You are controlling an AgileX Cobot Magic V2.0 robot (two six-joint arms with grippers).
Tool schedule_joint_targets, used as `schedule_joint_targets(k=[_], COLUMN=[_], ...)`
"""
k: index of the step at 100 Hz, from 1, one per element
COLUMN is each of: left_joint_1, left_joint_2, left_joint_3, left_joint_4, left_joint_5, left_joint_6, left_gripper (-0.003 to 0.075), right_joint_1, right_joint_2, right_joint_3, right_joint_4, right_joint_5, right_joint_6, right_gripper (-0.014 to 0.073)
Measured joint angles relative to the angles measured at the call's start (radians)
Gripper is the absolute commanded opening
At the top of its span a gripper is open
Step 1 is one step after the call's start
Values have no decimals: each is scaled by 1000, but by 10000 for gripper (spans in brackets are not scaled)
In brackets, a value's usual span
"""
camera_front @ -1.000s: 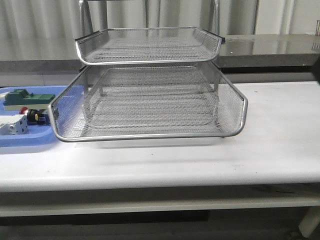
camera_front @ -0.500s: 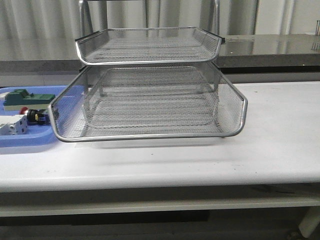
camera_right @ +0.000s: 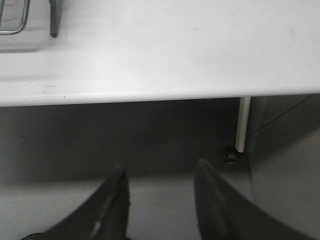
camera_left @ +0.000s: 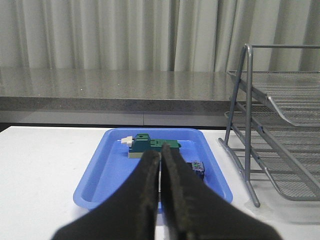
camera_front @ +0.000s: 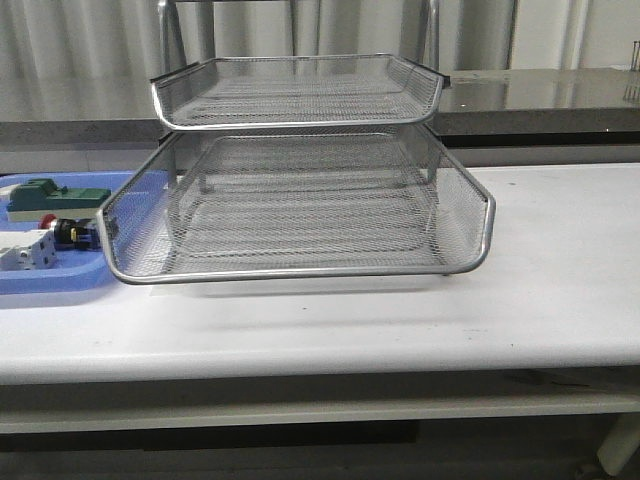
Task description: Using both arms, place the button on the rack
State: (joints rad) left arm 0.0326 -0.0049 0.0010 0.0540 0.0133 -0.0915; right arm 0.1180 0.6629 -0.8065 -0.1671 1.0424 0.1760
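The button (camera_front: 65, 231), red-headed with a black body, lies in the blue tray (camera_front: 60, 278) at the far left of the table. To its right stands the silver wire-mesh rack (camera_front: 300, 200); nothing lies on the tiers that show. Neither arm appears in the front view. In the left wrist view my left gripper (camera_left: 160, 152) is shut and empty, held short of the blue tray (camera_left: 100, 175). Its fingers hide most of the button (camera_left: 196, 168). My right gripper (camera_right: 160, 167) is open and empty, hanging off the table's front edge above the floor.
In the tray a green block (camera_front: 55, 193) lies behind the button and a white block (camera_front: 28, 250) in front of it. The rack (camera_left: 280, 125) stands close to the tray's right side. A table leg (camera_right: 242, 125) and a corner of the rack (camera_right: 12, 15) show in the right wrist view.
A dark shape at the right edge of the front view earlier has left the view. The rack, tray and button have not moved.
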Motion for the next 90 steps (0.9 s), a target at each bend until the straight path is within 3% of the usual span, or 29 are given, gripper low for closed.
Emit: schedule_joint_targets(k=[13, 90], left_joint_1=[0, 0], left_joint_2=[0, 0], left_joint_3=[0, 0], left_joint_4=[0, 15], left_joint_5=[0, -2], left_joint_6=[0, 4], left_gripper=[4, 4], right_joint_1=[0, 0], right_joint_2=[0, 0], right_joint_3=[0, 0], right_joint_4=[0, 0], right_joint_5=[2, 12], right_joint_6=[1, 1], right_gripper=[-77, -71])
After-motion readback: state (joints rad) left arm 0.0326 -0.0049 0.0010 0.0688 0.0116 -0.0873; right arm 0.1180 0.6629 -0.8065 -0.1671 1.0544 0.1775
